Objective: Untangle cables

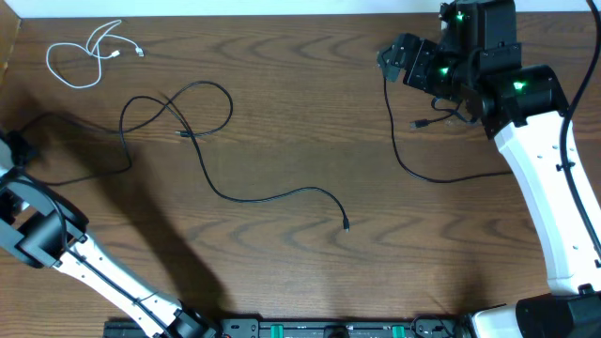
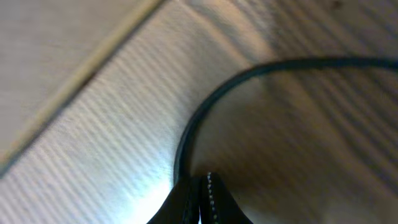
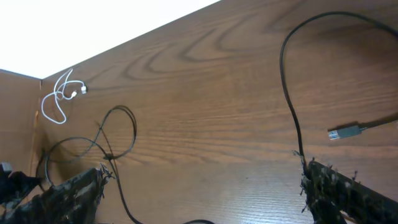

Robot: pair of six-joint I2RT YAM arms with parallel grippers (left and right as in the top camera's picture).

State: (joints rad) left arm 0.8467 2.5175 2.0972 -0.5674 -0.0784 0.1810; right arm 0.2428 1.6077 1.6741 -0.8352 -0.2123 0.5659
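Observation:
A short white cable [image 1: 84, 58] lies coiled at the far left corner, also in the right wrist view [image 3: 59, 99]. A long black cable [image 1: 192, 122] loops over itself mid-left and trails to a plug end [image 1: 346, 223]. Its left end runs to my left gripper [image 1: 13, 148] at the table's left edge. In the left wrist view the fingers [image 2: 214, 202] are pressed together, with that black cable [image 2: 205, 106] curving down into their tips. A second black cable [image 1: 404, 160] lies at the right, its plug [image 3: 345, 132] beside my right gripper [image 3: 205, 193], which hangs wide open above the wood, holding nothing.
The brown wooden table [image 1: 300, 94] has a pale edge strip [image 2: 74, 74] close to the left gripper. The white right arm [image 1: 549, 197] stretches along the right side. The left arm [image 1: 84, 263] crosses the near left corner.

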